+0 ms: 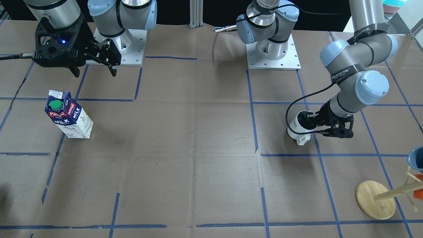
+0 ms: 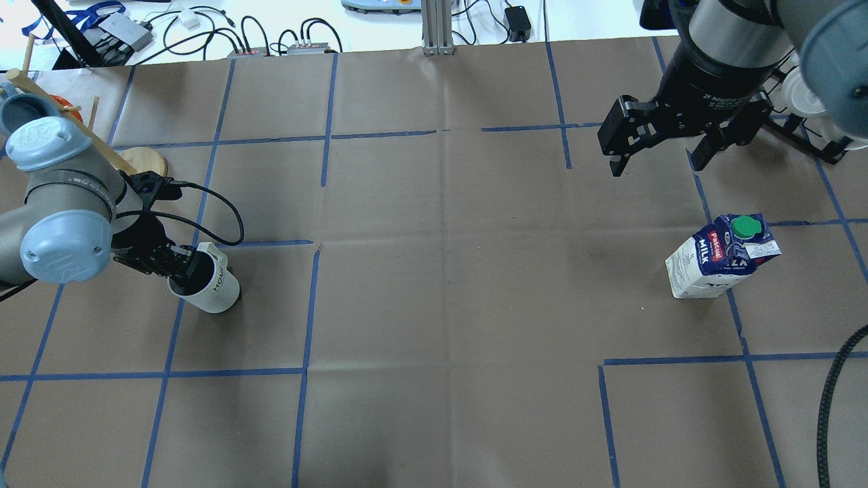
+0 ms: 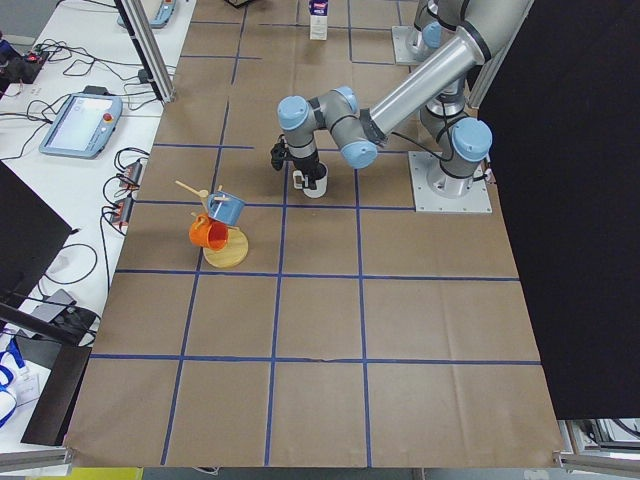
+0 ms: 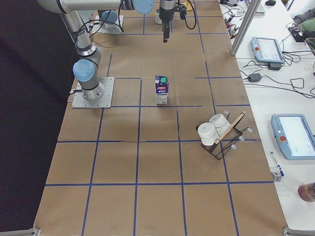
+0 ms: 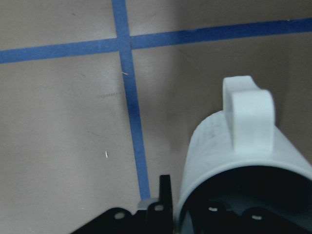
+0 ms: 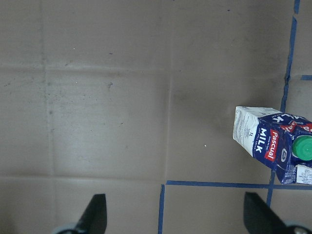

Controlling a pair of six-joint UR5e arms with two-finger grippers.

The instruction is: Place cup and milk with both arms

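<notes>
The cup (image 2: 215, 286), a white mug with dark lettering, is at the table's left; it also shows in the front view (image 1: 295, 129) and the left side view (image 3: 314, 183). My left gripper (image 2: 182, 266) is shut on its rim, one finger inside and one outside (image 5: 165, 195); the handle (image 5: 249, 109) points away from the wrist. The cup sits at or just above the paper. The milk (image 2: 719, 261) stands upright at the right, free (image 1: 67, 117), and the right wrist view shows it too (image 6: 270, 139). My right gripper (image 2: 658, 166) is open and empty, raised beyond the carton.
A wooden mug tree (image 1: 375, 200) with a blue and an orange mug stands close to the left arm (image 3: 225, 250). A black rack with white cups (image 4: 219, 132) stands at the right end. Blue tape lines cross the brown paper. The arm bases (image 1: 272, 53) are at the robot's edge.
</notes>
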